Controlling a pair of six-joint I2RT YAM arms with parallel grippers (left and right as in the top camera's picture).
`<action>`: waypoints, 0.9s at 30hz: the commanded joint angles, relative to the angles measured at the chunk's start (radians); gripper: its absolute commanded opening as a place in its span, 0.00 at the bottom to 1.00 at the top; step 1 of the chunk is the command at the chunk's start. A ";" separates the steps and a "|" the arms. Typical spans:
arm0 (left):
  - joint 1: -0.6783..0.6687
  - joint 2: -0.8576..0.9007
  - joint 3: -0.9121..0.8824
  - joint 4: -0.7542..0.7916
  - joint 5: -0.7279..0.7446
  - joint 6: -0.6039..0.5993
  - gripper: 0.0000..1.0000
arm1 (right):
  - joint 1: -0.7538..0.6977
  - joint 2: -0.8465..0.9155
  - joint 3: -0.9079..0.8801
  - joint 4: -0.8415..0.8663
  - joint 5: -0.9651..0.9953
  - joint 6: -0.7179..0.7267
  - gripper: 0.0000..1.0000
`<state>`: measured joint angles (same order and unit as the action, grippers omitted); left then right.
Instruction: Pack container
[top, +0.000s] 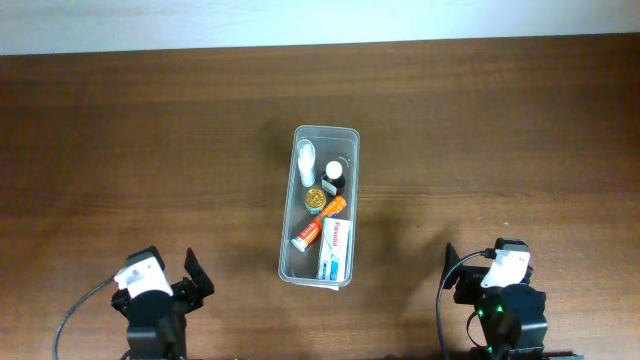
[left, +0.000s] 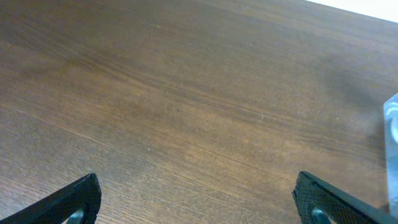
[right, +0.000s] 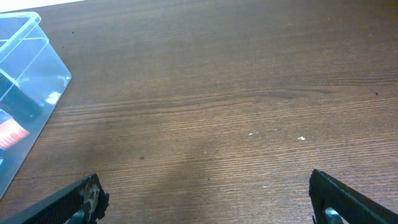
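Observation:
The clear plastic container (top: 347, 135) lies lengthwise in the middle of the table. Inside it are a white bottle (top: 306, 160), a small dark bottle with a white cap (top: 333, 176), a round gold lid (top: 315, 199), an orange tube (top: 320, 222) and a white and blue box (top: 335, 248). My left gripper (top: 187, 280) is open and empty at the front left. My right gripper (top: 458, 272) is open and empty at the front right. The container's corner shows in the right wrist view (right: 43, 59), and an edge shows in the left wrist view (left: 392, 124).
The brown wooden table (top: 150, 150) stretches to both sides of the container. A pale wall strip runs along the table's far edge (top: 300, 20).

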<state>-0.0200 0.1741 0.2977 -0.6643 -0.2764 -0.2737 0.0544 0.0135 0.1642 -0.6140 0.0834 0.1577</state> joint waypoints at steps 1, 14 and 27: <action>0.005 -0.053 -0.045 0.006 0.011 -0.003 0.99 | 0.004 -0.010 -0.008 0.002 -0.005 0.007 0.98; 0.005 -0.169 -0.133 0.006 0.011 -0.003 0.99 | 0.004 -0.010 -0.008 0.002 -0.005 0.007 0.98; 0.005 -0.168 -0.133 0.006 0.011 -0.003 0.99 | 0.004 -0.010 -0.008 0.002 -0.005 0.007 0.98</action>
<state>-0.0200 0.0193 0.1699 -0.6613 -0.2729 -0.2737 0.0544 0.0135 0.1642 -0.6140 0.0837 0.1577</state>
